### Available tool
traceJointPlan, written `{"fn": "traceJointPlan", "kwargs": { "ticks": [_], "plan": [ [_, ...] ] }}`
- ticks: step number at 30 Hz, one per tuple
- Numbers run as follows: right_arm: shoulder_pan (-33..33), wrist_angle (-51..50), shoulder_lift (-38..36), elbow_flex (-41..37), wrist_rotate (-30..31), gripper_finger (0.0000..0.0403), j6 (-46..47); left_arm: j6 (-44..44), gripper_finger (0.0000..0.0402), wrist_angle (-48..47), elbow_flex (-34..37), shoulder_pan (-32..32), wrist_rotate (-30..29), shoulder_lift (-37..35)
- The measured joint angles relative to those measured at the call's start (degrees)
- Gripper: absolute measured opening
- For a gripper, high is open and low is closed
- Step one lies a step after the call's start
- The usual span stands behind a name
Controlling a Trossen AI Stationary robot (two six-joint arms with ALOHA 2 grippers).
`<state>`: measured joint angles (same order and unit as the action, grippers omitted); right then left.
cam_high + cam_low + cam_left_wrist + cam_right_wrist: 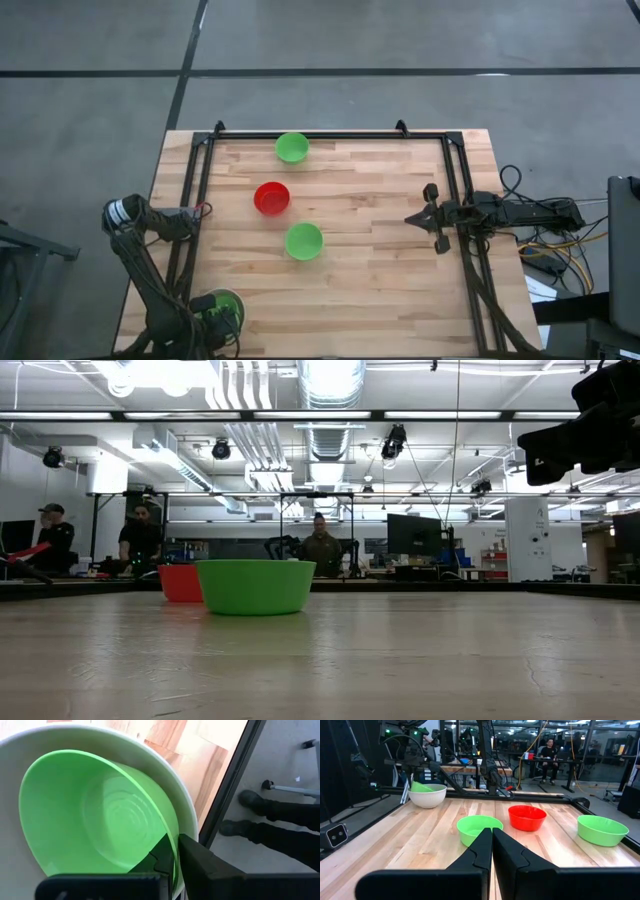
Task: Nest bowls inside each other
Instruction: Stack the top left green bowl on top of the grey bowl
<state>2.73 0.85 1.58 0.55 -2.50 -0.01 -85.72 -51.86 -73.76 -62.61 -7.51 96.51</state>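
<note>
At the table's near left corner a whitish-cream bowl stands with a green bowl tilted inside it. My left gripper is above them, shut on the green bowl's rim. Standing apart on their bases in the table's middle are a red bowl and a green bowl. Another green bowl stands at the far edge. My right gripper waits shut at the table's right side, level and touching nothing. My left gripper pinches the tilted green bowl's rim, one finger inside the bowl and the other finger outside, between the green wall and the cream bowl's rim. The fingers point steeply down from above. The green bowl sits slanted inside the cream bowl.
A dark metal frame runs along the table's left, far and right edges. The wood between the three loose bowls and the right arm is bare. Cables and gear lie off the right edge. People sit and stand in the room beyond the table.
</note>
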Motion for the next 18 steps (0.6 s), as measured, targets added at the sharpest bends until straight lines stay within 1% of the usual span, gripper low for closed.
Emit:
{"fn": "traceJointPlan", "kwargs": {
  "ticks": [18],
  "plan": [
    [0.0, 0.0, 0.0, 0.0, 0.02, 0.0009, 0.0, -0.5, 0.0028, -0.02, -0.02, 0.0, -0.35, 0.0]
  ]
}}
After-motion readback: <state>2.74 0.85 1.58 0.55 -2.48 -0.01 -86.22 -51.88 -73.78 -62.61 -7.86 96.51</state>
